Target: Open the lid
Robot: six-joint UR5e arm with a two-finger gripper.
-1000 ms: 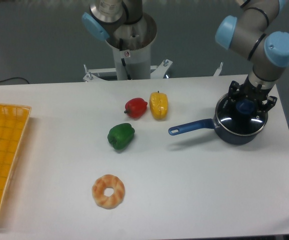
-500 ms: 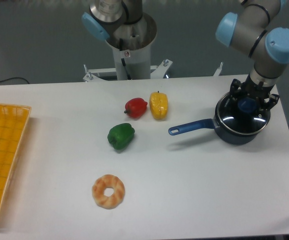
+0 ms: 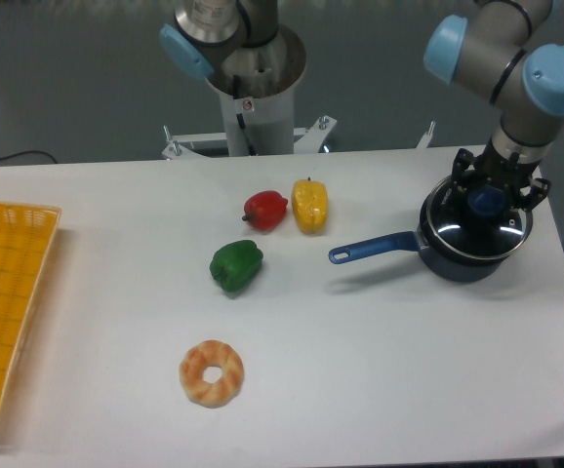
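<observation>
The dark blue saucepan (image 3: 458, 263) stands at the right of the table, its long handle (image 3: 370, 249) pointing left. The lid (image 3: 477, 232), dark glass with a metal rim, covers the pan's mouth and looks raised a little and offset to the right. My gripper (image 3: 487, 201) comes straight down over it, and its black fingers (image 3: 463, 187) are shut around the blue knob (image 3: 486, 202) at the lid's centre. The inside of the pan is hidden.
A red pepper (image 3: 264, 210) and a yellow pepper (image 3: 309, 206) lie left of the pan handle, with a green pepper (image 3: 236, 266) below them. A doughnut (image 3: 212, 371) lies near the front. A yellow basket (image 3: 4, 307) is at the left edge. The robot base (image 3: 253, 97) stands behind.
My gripper has moved slightly up and to the right with the knob in its grasp, and the lid has shifted with it. The pan and the foods have stayed put.
</observation>
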